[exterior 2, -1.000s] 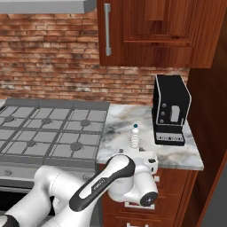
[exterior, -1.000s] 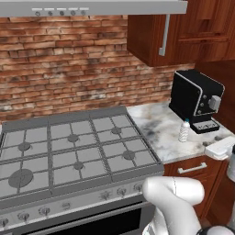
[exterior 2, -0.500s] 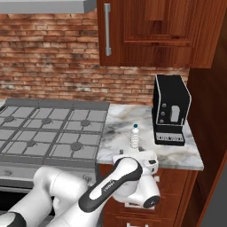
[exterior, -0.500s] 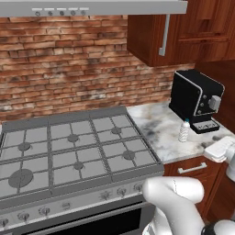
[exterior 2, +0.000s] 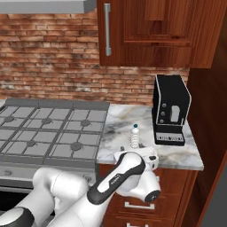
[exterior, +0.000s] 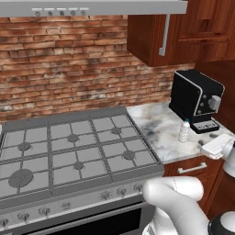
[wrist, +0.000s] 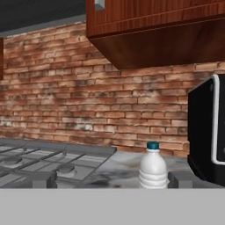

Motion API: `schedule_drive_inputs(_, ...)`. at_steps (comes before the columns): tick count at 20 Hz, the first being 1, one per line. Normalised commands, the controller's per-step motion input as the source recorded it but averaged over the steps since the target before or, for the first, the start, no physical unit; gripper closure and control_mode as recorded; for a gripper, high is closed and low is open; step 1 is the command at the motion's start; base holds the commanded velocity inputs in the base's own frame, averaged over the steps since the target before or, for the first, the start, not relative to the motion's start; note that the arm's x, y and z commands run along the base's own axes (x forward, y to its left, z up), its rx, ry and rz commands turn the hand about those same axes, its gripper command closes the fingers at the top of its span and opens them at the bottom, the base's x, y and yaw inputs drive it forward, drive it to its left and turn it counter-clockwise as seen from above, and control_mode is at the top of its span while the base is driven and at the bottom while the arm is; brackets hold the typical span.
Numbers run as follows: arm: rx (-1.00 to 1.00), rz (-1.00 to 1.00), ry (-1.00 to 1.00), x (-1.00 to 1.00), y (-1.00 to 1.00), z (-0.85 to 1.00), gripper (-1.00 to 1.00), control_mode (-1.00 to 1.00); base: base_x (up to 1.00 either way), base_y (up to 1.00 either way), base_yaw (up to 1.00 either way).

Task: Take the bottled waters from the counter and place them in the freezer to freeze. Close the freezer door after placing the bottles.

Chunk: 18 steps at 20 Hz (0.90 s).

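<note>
One bottled water (exterior: pixel 184 131) (exterior 2: pixel 135 136), opaque white with a teal cap, stands upright on the marble counter (exterior: pixel 153 124) (exterior 2: pixel 177 150) just left of the coffee machine. My gripper (exterior: pixel 209 147) (exterior 2: pixel 144 157) hangs at the counter's front edge, level with the slab and short of the bottle. In the hand view the bottle (wrist: pixel 152 167) stands right of centre, near the right fingertip (wrist: pixel 180 179). The gripper (wrist: pixel 112 182) is open wide with nothing between its fingers. The freezer and the freezer door are out of view.
A black coffee machine (exterior: pixel 195 98) (exterior 2: pixel 170 111) stands at the counter's right end. The grey gas stove (exterior: pixel 69 151) (exterior 2: pixel 48 133) adjoins the counter on the left. Wooden wall cabinets (exterior 2: pixel 146 31) hang above, and a brick wall (exterior: pixel 82 64) runs behind.
The arm has shifted a little at the counter's front edge, the hand rising slightly. The bottle has not moved and the gripper has stayed open.
</note>
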Motion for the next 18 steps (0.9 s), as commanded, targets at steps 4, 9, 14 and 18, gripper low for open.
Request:
schedule_drive_inputs(4,0.0,0.03,-0.05,0.09,0.0,0.0,-1.0,-1.0,0.0,0.0,0.0)
schedule_drive_inputs(9,-0.01,0.0,-0.01,0.16,0.0,0.0,-1.0,-1.0,0.0,0.0,0.0)
schedule_drive_inputs(14,-0.05,0.0,0.0,0.22,0.0,0.0,-1.0,-1.0,0.0,0.0,0.0)
schedule_drive_inputs(18,-0.06,0.0,0.0,0.27,0.0,0.0,-1.0,-1.0,0.0,0.0,0.0)
